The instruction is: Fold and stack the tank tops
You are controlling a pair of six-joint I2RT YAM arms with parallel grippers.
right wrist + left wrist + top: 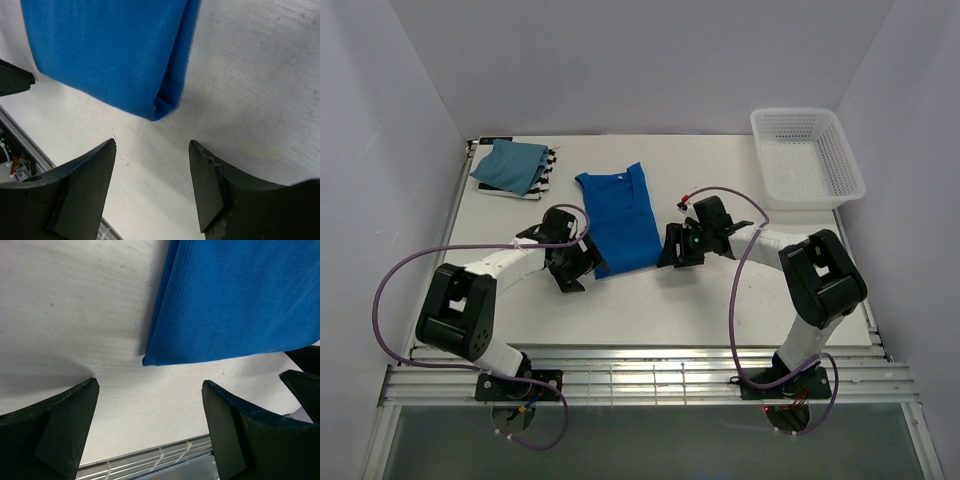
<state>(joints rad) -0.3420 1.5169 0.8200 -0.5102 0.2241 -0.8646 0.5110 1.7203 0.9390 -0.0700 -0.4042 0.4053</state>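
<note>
The white table (740,300) carries everything. The white lattice basket (807,155) sits at its far right corner. The royal blue tank top (620,220) lies flat mid-table, unfolded. At the far left, the teal tank top (510,163) rests folded on the striped tank top (549,168) (only its edges show). Flanking the blue top's near hem, the left gripper (578,265) and the right gripper (677,247) both have their jaws apart, holding nothing.

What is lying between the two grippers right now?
The near hem of the royal blue tank top, flat on the table between the left gripper and right gripper. The top view shows it; neither gripper touches the cloth.
</note>
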